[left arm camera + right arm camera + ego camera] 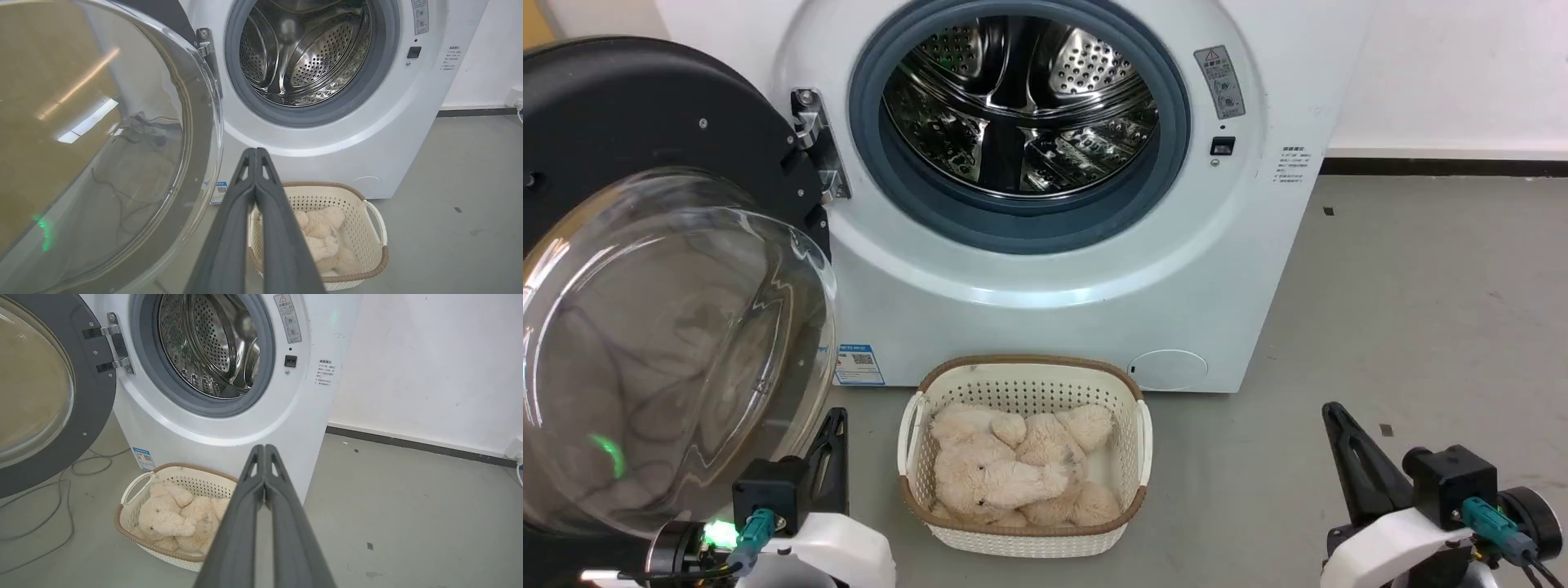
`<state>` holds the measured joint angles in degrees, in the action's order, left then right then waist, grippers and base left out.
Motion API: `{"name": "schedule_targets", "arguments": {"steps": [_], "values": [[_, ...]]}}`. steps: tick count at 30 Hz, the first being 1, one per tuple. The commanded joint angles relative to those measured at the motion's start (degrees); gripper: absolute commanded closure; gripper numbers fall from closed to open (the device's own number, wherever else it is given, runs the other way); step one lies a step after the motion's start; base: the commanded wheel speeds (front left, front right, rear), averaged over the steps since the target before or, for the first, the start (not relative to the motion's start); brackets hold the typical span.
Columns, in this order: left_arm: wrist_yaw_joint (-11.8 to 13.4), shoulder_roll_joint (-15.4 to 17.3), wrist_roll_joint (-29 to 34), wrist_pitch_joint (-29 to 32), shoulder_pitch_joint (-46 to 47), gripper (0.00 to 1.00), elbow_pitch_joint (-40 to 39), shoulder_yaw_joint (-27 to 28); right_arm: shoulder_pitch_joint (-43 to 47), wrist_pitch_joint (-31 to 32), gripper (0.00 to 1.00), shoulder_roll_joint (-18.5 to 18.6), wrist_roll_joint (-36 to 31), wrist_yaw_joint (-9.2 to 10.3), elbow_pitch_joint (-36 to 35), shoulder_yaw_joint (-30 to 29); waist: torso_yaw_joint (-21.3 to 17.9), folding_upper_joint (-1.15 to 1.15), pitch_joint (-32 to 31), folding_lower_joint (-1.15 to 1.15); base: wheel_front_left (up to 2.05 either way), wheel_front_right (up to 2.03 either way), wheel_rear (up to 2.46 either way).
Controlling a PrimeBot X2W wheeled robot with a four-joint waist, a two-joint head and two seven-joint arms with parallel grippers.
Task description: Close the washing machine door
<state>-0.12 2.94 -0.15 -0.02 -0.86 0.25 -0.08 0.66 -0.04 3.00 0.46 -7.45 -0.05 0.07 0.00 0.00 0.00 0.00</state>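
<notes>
The washing machine door [645, 114] stands swung wide open, hung from a metal hinge [817, 139] at the left of the drum mouth. Its black rim and its bulging glass bowl [670, 343] face out toward the robot. The washing machine [1054, 278] is a white front-loader against a white wall. Its steel perforated drum [1021, 106] is exposed and ringed by a grey rubber seal [1029, 224], and a small blue label [858, 365] sits low on the front. On the grey floor [1421, 310], just before the machine, is a white perforated basket [1025, 371] with a brown rim, and cream plush toys [1005, 469] lie inside it. The left gripper [836, 425] is low at the lower left, just beside the bottom edge of the door. Whether it touches the door cannot be told. In the left wrist view its fingers [245, 192] are pressed together at the tips with nothing between them, pointing at the machine's front beside the bowl. The right gripper [1333, 412] is low at the lower right, over bare floor and well apart from the door. In the right wrist view its fingers [249, 486] are likewise clenched on nothing. A thin cable [61, 490] trails on the floor beneath the open door.
</notes>
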Motion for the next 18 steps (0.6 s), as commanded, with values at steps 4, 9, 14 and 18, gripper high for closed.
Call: {"name": "schedule_targets", "arguments": {"steps": [4, 9, 14, 18], "values": [[0.12, -0.06, 0.15, 0.02, 0.86, 1.0, -0.25, 0.08, -0.66, 0.04, 1.0, -0.13, -0.46, -0.03, 0.05, -0.07, 0.0, 0.0, 0.0, 0.0, 0.0, 0.0, 0.0], [0.12, -0.06, 0.15, 0.02, 0.86, 1.0, -0.25, 0.08, -0.66, 0.04, 1.0, -0.13, -0.46, -0.03, 0.05, -0.07, 0.0, 0.0, 0.0, 0.0, 0.0, 0.0, 0.0], [-0.01, 0.0, -0.02, -0.03, -0.05, 0.0, 0.1, -0.01, 0.02, -0.03, 0.0, 0.0, 0.06, 0.01, 0.0, 0.06, 0.0, 0.0, 0.0, 0.0, 0.0, 0.0, 0.0], [0.01, 0.0, -0.19, -0.43, -0.11, 0.0, 0.12, -0.05, 0.12, -0.43, 0.0, 0.0, 0.32, 0.01, -0.07, 0.01, -0.01, 0.0, 0.02, 0.0, 0.0, 0.0, 0.0]]}}
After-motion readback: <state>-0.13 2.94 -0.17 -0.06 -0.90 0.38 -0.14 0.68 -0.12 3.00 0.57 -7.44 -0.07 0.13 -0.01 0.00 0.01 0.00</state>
